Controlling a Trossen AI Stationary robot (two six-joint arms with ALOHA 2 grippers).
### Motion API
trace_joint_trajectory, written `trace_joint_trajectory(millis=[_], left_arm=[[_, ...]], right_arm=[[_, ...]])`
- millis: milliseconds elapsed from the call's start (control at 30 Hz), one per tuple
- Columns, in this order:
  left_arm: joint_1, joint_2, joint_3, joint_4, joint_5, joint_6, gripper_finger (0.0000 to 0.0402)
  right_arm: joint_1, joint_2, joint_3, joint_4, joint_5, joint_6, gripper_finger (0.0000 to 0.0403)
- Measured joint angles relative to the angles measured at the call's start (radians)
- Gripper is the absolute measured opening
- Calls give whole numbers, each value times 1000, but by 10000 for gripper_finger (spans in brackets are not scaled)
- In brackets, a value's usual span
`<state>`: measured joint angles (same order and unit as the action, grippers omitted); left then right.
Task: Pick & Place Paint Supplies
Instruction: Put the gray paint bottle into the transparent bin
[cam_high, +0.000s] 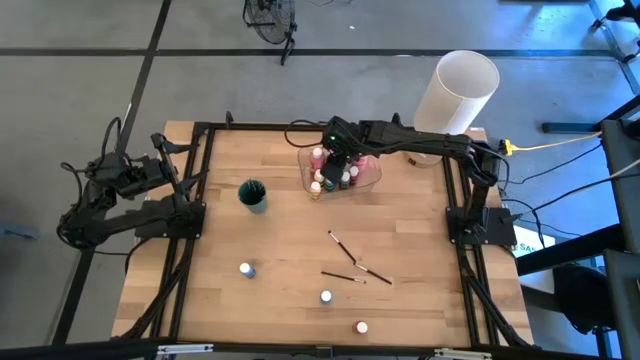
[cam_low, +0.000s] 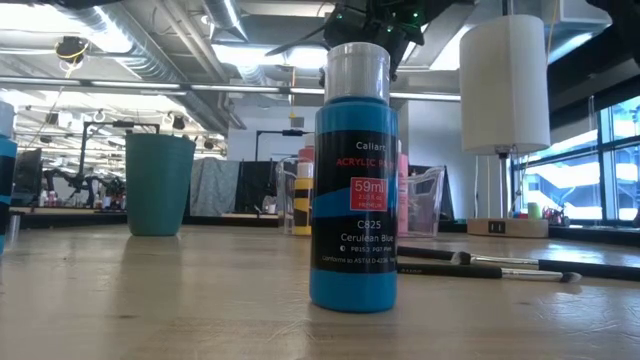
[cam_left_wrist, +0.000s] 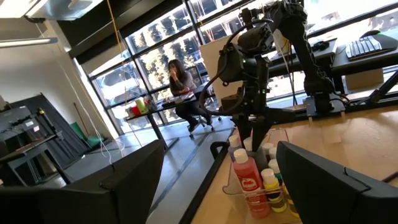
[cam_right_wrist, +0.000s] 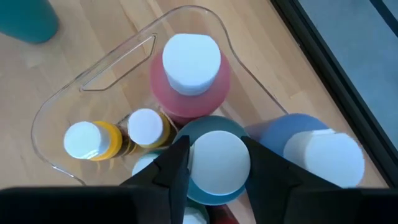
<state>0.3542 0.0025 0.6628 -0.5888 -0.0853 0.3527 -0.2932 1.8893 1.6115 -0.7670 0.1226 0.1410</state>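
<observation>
Over the clear bin (cam_high: 368, 176) at twelve o'clock on the counter (cam_high: 300, 250), the right tool (cam_right_wrist: 214, 163) straddles a white-capped teal bottle (cam_right_wrist: 217, 163), fingers touching the cap; only its wrist view shows this. Left tool (cam_high: 178, 160) waits wide open at nine o'clock.

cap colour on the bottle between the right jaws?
White cap on a teal bottle, held over the clear tray. Right wrist view shows it best.
</observation>
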Motion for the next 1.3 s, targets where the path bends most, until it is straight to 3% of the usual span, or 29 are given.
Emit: trace_joint_trajectory(millis=[467,933,1300], left_arm=[[0,0,0,0,3,-2,308],[0,0,0,0,27,-1,308],[0,0,0,0,26,0,308]], right_arm=[[3,2,0,-2,10,20,156],[22,3,0,-7,41,31,229],[25,-7,42,-113,42,42,230]])
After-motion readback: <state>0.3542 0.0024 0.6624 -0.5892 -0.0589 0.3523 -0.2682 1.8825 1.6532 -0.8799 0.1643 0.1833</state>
